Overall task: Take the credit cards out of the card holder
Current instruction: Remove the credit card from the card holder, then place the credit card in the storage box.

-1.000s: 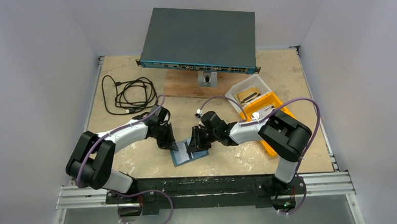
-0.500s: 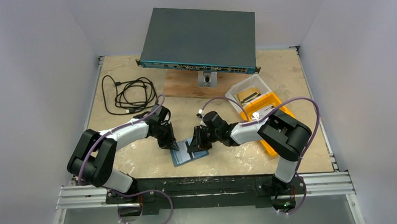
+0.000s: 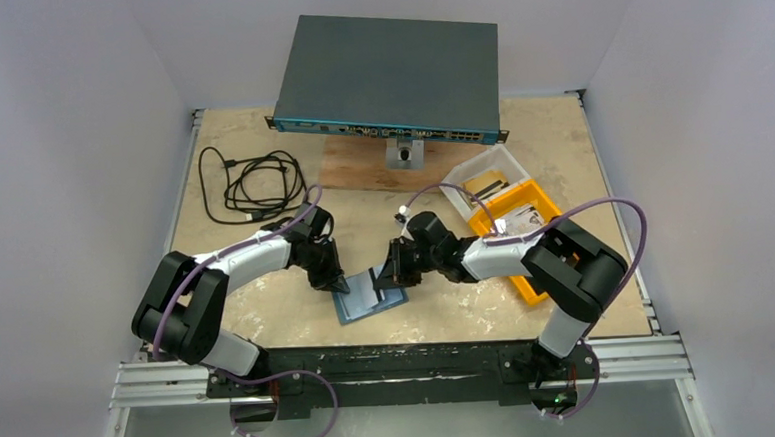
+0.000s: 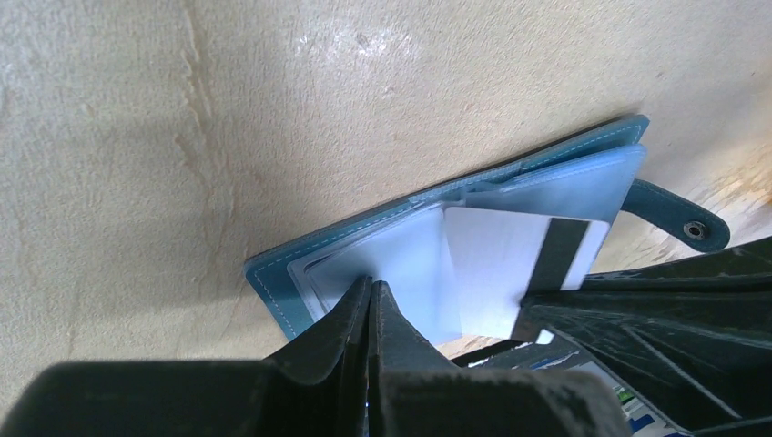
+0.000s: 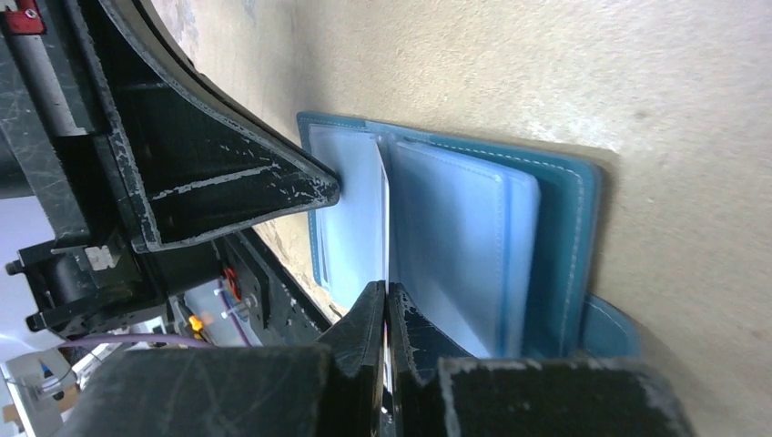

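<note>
Pos: small teal-blue folding card holder [image 3: 371,299] lies open and flat on the beige table [image 3: 278,309], near edge, between the two arms. Its snap tab [image 4: 678,217] sticks out one side.

Your left gripper [image 3: 336,282]: fingers pressed together, nothing between them. Tips are down on the holder's clear inner pocket [image 4: 401,259].

Your right gripper [image 3: 387,274]: pinching a thin white glossy credit card [image 4: 496,264] w/ a black mag stripe. Card tilts up off the open holder, and its far end sits at the pocket mouth. Can't tell if it's fully out. In the right wrist view the card is edge-on, a thin white line running in between the fingertips [image 5: 364,319].

Bkgd: orange plastic bin [image 3: 518,285] & clear plastic tub [image 3: 476,162] sit just beside each other, behind and partly under the right arm. Both hold flat items, too small to ID. Coiled black cable [image 3: 252,186] lies far left. Dark grey flat network box [image 3: 386,68] stands at the back, over a wooden board [image 3: 356,170].
</note>
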